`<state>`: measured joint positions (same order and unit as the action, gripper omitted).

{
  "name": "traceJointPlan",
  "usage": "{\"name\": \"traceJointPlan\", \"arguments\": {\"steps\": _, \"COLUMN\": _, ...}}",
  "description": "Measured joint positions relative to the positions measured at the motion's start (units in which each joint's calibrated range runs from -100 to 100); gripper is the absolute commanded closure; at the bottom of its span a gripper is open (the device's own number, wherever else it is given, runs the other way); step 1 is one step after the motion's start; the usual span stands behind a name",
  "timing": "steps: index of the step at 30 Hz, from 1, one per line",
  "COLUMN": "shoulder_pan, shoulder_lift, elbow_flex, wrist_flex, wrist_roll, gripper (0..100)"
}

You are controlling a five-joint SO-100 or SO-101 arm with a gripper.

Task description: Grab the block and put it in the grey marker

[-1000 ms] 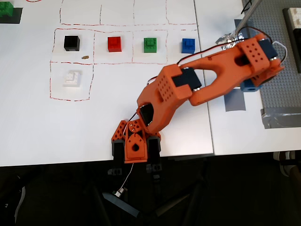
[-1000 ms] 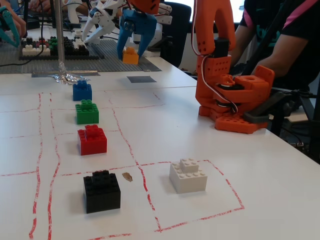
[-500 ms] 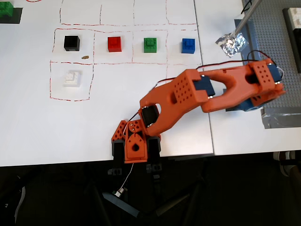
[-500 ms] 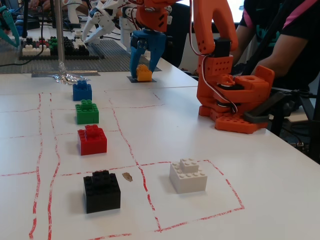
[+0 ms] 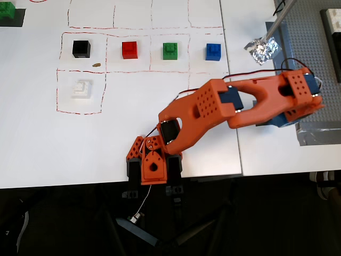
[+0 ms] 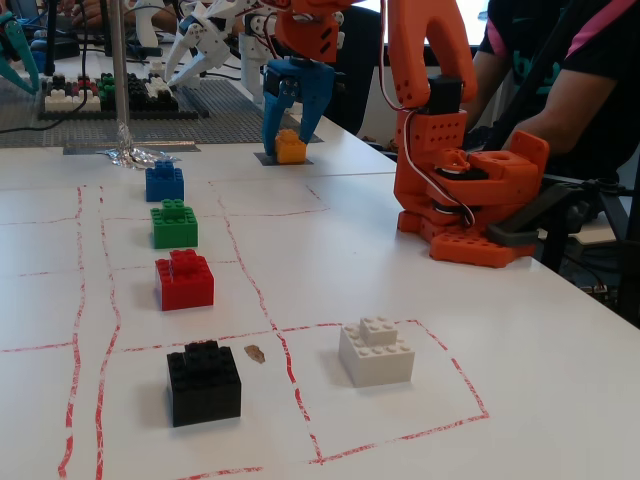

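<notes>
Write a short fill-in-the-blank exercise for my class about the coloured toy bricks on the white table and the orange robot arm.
1. The small orange-yellow toy brick sits on the flat square grey tape patch, between the fingers of the ____ gripper.
2. In the row of four bricks, the red brick lies between the black brick and the ____ one.
3. The ____ brick sits alone in its own red-outlined box.

Missing words: blue; green; white

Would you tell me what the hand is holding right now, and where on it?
The hand has the orange-yellow block between its blue fingers, gripped by its sides, on or just above the grey marker.
</notes>
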<state>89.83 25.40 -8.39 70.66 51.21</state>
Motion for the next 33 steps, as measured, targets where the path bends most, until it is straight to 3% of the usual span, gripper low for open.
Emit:
{"name": "traceJointPlan", "arguments": {"steps": 7, "shoulder_pan": 0.4, "shoulder_lift": 0.0, "elbow_flex": 0.0, "wrist_flex": 0.32, "wrist_roll": -0.1, "gripper": 64}}
{"name": "traceJointPlan", "arguments": {"steps": 17, "shoulder_pan": 1.4, "shoulder_lift": -0.95, "elbow_flex": -8.57, "wrist_flex": 20.18, "wrist_roll": -1.47, "gripper": 62}}
{"name": "traceJointPlan", "arguments": {"steps": 20, "shoulder_pan": 1.5, "shoulder_lift": -5.5, "elbow_flex": -9.65, "wrist_flex": 25.8, "wrist_roll": -1.27, "gripper": 66}}
{"name": "traceJointPlan", "arguments": {"steps": 25, "shoulder_pan": -0.8, "shoulder_lift": -17.28, "elbow_flex": -5.05, "wrist_flex": 27.57, "wrist_roll": -0.98, "gripper": 83}}
{"name": "traceJointPlan", "arguments": {"steps": 33, "shoulder_pan": -22.53, "shoulder_lift": -43.4, "elbow_flex": 26.24, "wrist_flex": 18.25, "wrist_roll": -9.72, "gripper": 97}}
